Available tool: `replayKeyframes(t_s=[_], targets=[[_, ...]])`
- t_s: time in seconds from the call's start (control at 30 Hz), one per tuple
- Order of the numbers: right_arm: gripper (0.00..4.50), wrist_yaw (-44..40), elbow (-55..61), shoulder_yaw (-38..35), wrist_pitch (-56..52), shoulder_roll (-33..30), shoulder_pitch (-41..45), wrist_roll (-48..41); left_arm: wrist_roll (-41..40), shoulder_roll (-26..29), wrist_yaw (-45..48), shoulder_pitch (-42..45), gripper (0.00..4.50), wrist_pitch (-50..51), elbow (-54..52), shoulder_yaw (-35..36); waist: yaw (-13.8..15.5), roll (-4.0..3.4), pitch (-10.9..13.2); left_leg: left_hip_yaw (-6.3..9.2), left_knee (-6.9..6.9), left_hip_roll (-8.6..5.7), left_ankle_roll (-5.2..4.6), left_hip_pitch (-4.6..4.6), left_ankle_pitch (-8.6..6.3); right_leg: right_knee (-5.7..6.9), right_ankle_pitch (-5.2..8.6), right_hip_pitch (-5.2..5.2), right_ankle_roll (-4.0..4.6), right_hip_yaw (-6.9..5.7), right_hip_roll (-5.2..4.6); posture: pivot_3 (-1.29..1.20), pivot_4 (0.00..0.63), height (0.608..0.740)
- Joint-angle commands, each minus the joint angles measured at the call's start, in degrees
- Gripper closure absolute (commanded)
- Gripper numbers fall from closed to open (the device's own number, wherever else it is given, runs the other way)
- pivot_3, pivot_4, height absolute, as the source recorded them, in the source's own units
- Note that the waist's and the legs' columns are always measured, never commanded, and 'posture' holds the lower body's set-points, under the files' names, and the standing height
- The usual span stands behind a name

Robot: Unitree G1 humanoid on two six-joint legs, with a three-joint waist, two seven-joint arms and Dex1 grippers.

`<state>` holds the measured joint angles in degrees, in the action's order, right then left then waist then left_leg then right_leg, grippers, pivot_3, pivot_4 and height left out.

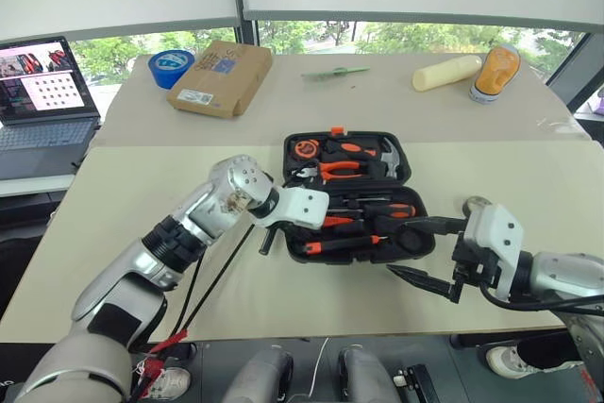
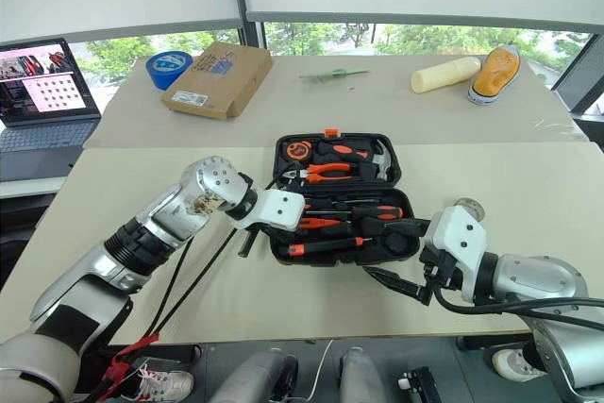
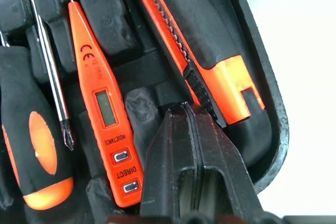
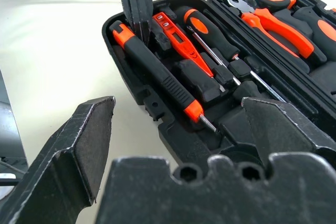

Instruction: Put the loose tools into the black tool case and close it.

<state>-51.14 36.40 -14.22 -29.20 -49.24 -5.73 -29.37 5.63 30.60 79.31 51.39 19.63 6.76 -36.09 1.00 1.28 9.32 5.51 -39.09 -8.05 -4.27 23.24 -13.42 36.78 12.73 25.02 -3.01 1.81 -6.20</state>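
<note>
The black tool case [image 1: 405, 159] lies open at the table's middle. In its near half lie the black-orange utility knife [image 3: 220, 77], the slim orange tester screwdriver [image 3: 97, 93] and a black-and-orange screwdriver [image 3: 31, 129]. My left gripper [image 3: 187, 108] is shut with nothing in it, its tips down in the case against the knife's orange end. It also shows as two closed fingers [image 4: 135, 11] in the right wrist view. My right gripper [image 1: 401, 247] stands open at the case's near right corner, holding nothing. A small grey tape roll [image 2: 466, 205] sits on the table, partly behind my right wrist.
Pliers [image 1: 338, 169], a hammer [image 1: 389, 150] and a tape measure [image 1: 305, 149] fill the lid half. At the back lie a cardboard box [image 1: 222, 77], a blue tape roll [image 1: 170, 65], a cream cylinder [image 1: 445, 72] and an orange shoe [image 1: 496, 73]. A laptop [image 1: 42, 101] stands at the far left.
</note>
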Motion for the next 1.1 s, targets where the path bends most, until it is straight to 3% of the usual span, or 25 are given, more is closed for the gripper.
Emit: replayKeyframes(t_s=[0.03,0.23,0.47,0.7,1.1], targets=[[0.00,0.14,0.75,-1.27,1.33,0.06,-0.28,-0.05,0.58,-2.64,-1.04,1.51,4.47,-0.67,1.49,0.54,0.24,0.00,0.00,0.00,0.00,0.00,0.00,-0.01,0.00,0.00,0.00,-0.01,0.00,0.00,0.00,0.00,0.150,0.735],[0.00,0.41,0.75,-1.36,1.31,0.20,-0.62,-0.04,-0.79,-5.72,-3.97,7.44,4.47,-1.61,5.93,6.36,1.53,0.02,0.01,0.00,-0.22,-0.03,-0.26,0.09,-0.11,-0.01,-0.01,-0.04,-0.02,-0.06,-0.01,0.00,0.150,0.735],[0.00,0.44,0.54,-1.37,1.49,0.19,-0.85,0.04,-4.91,-6.27,-1.21,9.33,4.47,-2.34,3.67,9.74,0.89,0.00,0.00,0.00,-0.25,-0.02,-0.12,0.11,-0.05,0.02,-0.01,0.00,-0.03,-0.05,-0.01,0.00,0.150,0.735],[0.00,0.54,0.33,-0.95,1.61,0.13,-0.60,0.22,-2.18,-2.42,3.53,3.49,4.47,-5.62,-1.65,4.03,0.37,-0.01,0.00,0.00,-0.24,-0.02,-0.11,0.08,-0.04,0.05,-0.02,-0.01,-0.03,-0.02,-0.01,0.00,0.150,0.735],[0.00,0.98,0.95,-0.87,1.17,0.15,-1.12,0.01,2.24,-2.06,4.05,0.61,4.47,-10.64,-0.68,-0.63,0.48,-0.01,0.00,0.00,-0.26,-0.02,-0.13,0.08,-0.04,0.04,-0.02,-0.02,-0.03,-0.03,-0.01,0.00,0.150,0.735]])
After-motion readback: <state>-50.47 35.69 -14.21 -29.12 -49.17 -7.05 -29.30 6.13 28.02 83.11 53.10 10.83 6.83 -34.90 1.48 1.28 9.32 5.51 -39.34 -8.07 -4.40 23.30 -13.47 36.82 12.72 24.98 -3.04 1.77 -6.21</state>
